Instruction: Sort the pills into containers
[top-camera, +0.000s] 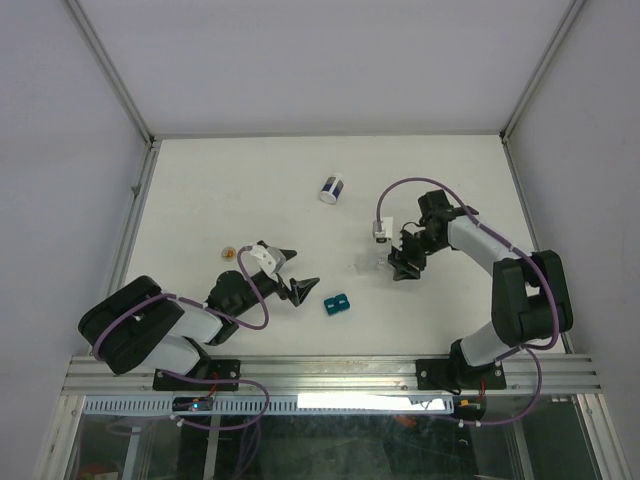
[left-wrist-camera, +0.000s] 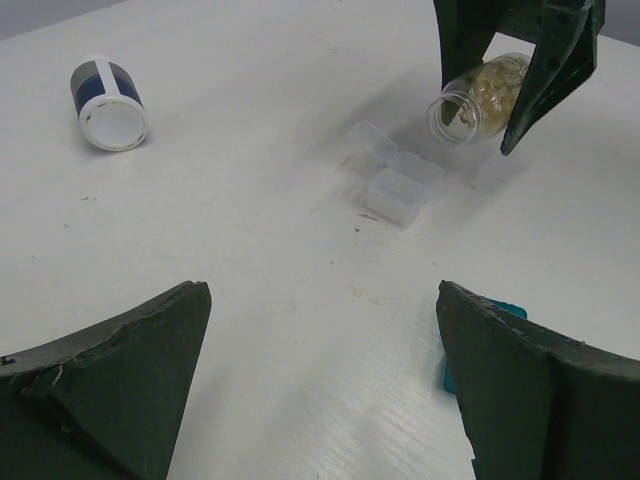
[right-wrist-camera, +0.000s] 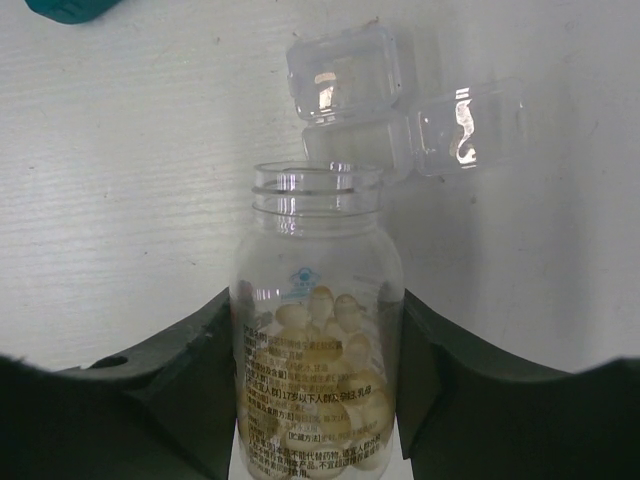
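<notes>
My right gripper (top-camera: 403, 262) is shut on a clear, uncapped bottle (right-wrist-camera: 318, 380) of pale yellow pills (right-wrist-camera: 340, 340). It holds the bottle tilted, with its mouth over a cluster of tiny clear plastic containers (right-wrist-camera: 345, 75) on the table. The containers also show in the left wrist view (left-wrist-camera: 395, 195) and faintly in the top view (top-camera: 372, 264), and they look empty. A tiny orange-brown blob (top-camera: 228, 253) lies on the table left of my left gripper. My left gripper (top-camera: 300, 268) is open and empty, low over bare table, well short of the containers.
A white jar with a dark-blue band (top-camera: 332, 188) lies on its side at the back, also seen in the left wrist view (left-wrist-camera: 108, 102). A small teal block (top-camera: 335, 303) sits beside my left gripper's right finger (left-wrist-camera: 540, 400). Enclosure walls ring the table.
</notes>
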